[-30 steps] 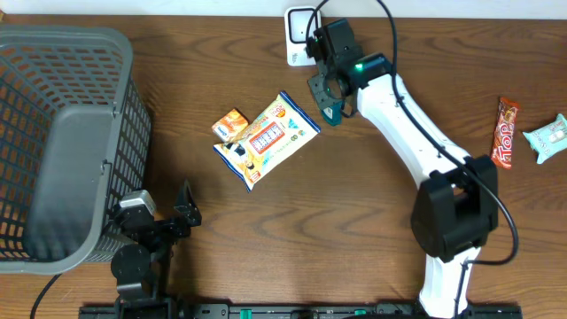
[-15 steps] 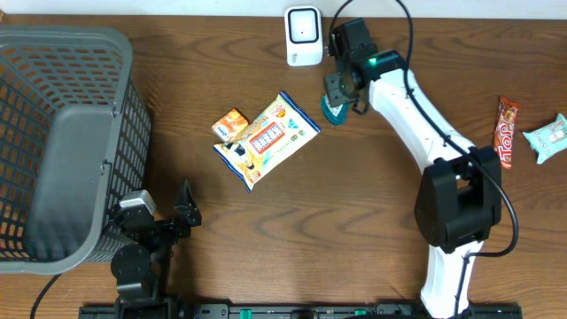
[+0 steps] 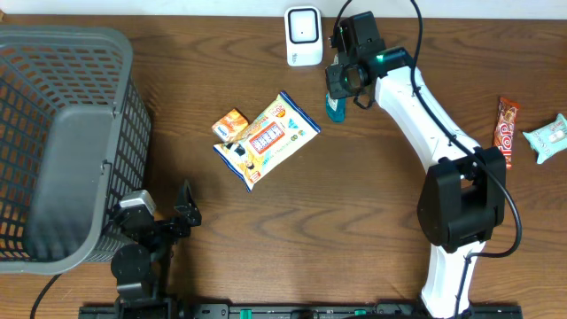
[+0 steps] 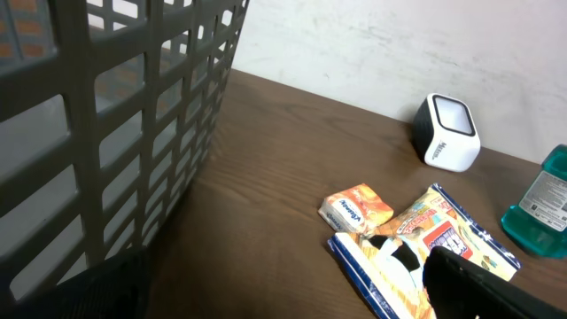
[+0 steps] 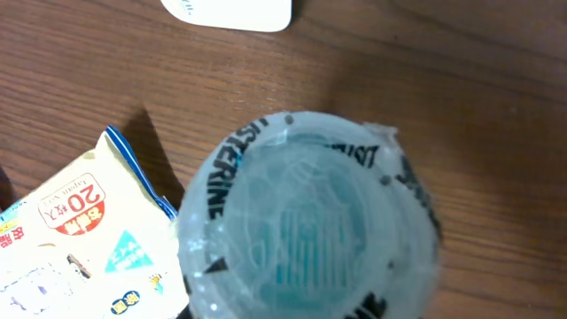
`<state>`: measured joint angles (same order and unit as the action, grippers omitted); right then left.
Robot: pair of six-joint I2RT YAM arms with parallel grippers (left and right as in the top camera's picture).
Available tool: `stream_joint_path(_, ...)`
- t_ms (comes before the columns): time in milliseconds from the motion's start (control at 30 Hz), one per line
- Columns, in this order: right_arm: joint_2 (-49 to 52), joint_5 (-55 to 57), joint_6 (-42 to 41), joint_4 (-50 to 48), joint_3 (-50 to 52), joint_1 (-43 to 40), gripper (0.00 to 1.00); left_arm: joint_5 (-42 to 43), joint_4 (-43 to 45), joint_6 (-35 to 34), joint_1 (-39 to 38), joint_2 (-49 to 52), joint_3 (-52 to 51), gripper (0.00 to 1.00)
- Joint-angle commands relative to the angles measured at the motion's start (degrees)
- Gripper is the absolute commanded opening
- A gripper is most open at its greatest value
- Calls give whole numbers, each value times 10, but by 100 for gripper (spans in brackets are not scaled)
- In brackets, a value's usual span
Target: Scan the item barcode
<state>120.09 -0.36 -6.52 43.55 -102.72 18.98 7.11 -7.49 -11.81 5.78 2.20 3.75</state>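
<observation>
R gripper (image 3: 342,80) cleared the scanner (image 3: 303,35); teal bottle (image 3: 334,108) straightened.
Gripper slid from over the scanner's right edge to just right of it, so the scanner showed whole; bottle, below-right of scanner, went from tipped w/ base kicked out to approx. upright.

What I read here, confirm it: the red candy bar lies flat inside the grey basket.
Not right. The candy bar lies flat, but on the table, at the far side from the basket. The overhead view shows it.
</observation>
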Motion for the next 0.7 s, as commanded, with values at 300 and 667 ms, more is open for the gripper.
stream_joint_path(300,19,-22,-7,16,12,0,47,-3,-6,1,-1,-1,-14,98)
stream_joint_path(667,19,-22,-8,11,12,11,72,-3,-6,1,-1,-1,-14,98)
